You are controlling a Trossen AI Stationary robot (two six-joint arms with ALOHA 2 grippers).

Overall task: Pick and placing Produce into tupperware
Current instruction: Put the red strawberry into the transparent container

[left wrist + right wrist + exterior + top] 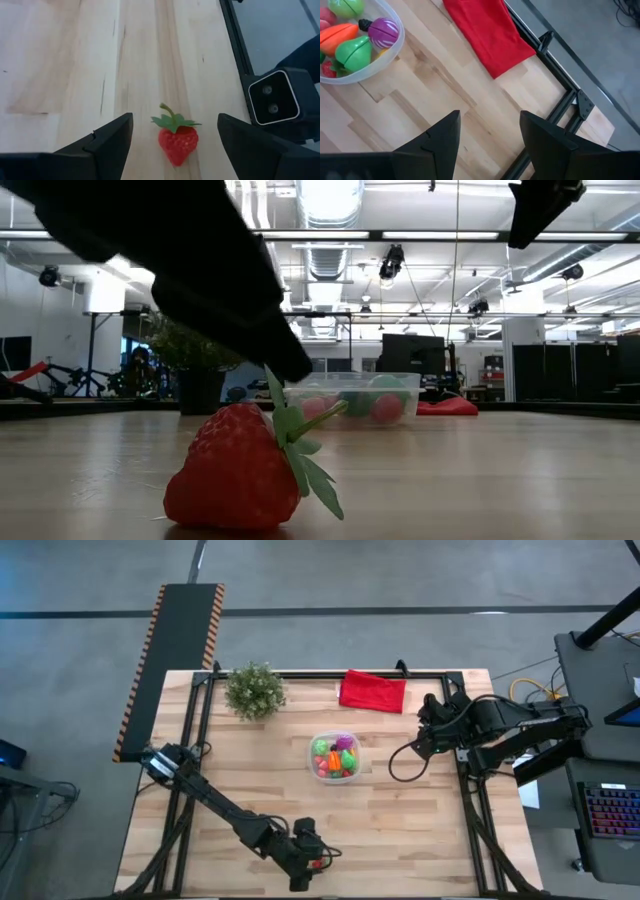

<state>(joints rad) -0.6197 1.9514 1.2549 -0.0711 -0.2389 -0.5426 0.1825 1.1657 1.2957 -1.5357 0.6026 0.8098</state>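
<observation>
A red toy strawberry (177,142) with a green leafy stem lies on its side on the wooden table near the front edge; it also shows in the low view (235,475). My left gripper (175,122) is open, with one finger on either side of the strawberry and clear of it; it also shows in the high view (316,862). The round clear tupperware (334,757) stands at the table's middle and holds several produce pieces: green, purple, orange and red. My right gripper (490,127) is open and empty above the table, to the right of the tupperware (367,70).
A bushy green potted plant (254,690) stands at the far left. A folded red cloth (372,691) lies at the far edge, also seen in the right wrist view (487,32). A white-framed camera (275,97) sits at the near edge beside the strawberry. Black frame rails (470,800) border the table.
</observation>
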